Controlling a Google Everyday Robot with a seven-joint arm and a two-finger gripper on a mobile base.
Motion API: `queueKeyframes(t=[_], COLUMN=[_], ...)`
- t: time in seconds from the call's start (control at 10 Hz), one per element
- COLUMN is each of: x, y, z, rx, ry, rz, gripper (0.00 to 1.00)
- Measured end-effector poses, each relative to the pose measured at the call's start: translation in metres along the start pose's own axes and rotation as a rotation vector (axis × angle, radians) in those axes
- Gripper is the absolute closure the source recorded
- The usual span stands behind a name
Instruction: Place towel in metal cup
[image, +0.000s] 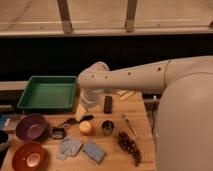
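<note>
Gripper (81, 111), fingers apart, over the table (142, 125) behind the apple (86, 128), towel (69, 146) and metal cup (107, 127) nearby.

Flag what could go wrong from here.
The gripper hangs open just behind the apple, well short of the towel. The towel lies close beside the blue slab, so a grasp might catch that instead. The cup is narrow, and the floppy towel may drape over its rim or tip it.

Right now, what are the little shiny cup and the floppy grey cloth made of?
The metal cup looks like steel: grey, shiny wall, dark inside. The towel looks like soft woven cloth, matte pale grey-blue, lying limp and rumpled; the exact fibre is unclear. The pincer hangs behind both, near the corner of the green tray, touching neither.
</note>
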Motion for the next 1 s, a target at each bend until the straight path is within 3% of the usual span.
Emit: queueKeyframes(t=[0.5, 0.8, 1.0], x=[0.004, 0.01, 0.014], y=[-0.004, 0.03, 0.054], z=[0.002, 0.018, 0.029], rx=[0.012, 0.042, 0.027], ry=[0.019, 0.084, 0.096], rz=[-0.018, -0.11, -0.155], gripper=[0.2, 0.2, 0.2])
